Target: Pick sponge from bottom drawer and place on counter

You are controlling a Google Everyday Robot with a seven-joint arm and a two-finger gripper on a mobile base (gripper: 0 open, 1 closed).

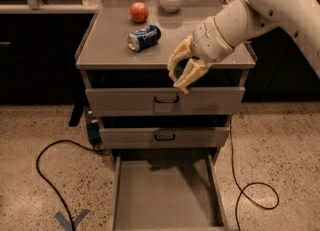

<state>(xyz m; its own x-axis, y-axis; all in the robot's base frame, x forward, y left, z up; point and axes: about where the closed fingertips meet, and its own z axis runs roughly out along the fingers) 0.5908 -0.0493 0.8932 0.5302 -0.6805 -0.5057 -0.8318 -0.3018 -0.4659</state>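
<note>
The gripper (181, 75) hangs at the counter's (107, 45) front edge, above the top drawer front (125, 100). It is shut; I cannot tell whether the dark patch inside it is the sponge. The bottom drawer (116, 195) stands pulled out, with shadow on its floor. A soda can (143, 37), apple (139, 12) and bowl (171, 0) sit on the counter.

My gripper (181, 73) hangs at the front edge of the counter (111, 45); whether it holds anything I cannot tell. The arm (270, 5) hides the counter's back right part and leaves the frame top right; the bottom drawer (165, 195) is cropped below
</note>
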